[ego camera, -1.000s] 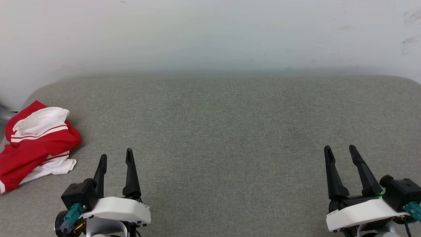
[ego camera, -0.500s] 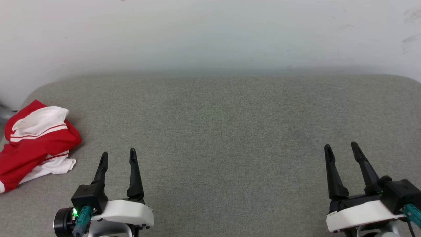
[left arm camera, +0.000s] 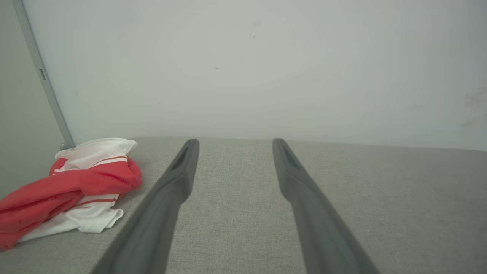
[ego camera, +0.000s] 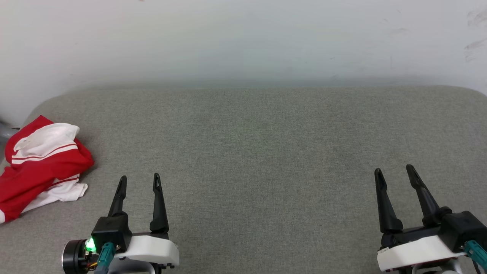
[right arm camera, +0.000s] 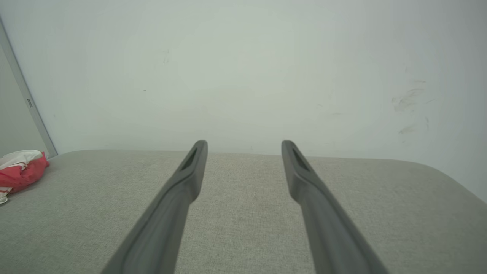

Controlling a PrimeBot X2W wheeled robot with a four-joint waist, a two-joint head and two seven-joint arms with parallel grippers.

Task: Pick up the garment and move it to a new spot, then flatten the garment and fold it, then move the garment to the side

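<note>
Garment [ego camera: 42, 163]: crumpled heap at the far left edge of the grey cushion [ego camera: 266, 152], untouched. Left claw [ego camera: 139, 177] and right claw [ego camera: 393, 169]: both released and empty, the left near it, the right well apart. Risks, as we judge them: a pinch on one loose sleeve leaves the heap trailing; a sideways nudge tips it off the edge.

You're looking at a grey fabric-covered pad [ego camera: 266, 144], woven texture, rounded corners, its far edge running right along the pale wall [ego camera: 243, 38]. And there's the garment [ego camera: 42, 164] lying on it: a crumpled red-and-white heap with striped trim, bunched at the pad's left end, a little out from the wall. Rightward along the wall, your pad lies flat and smooth.
</note>
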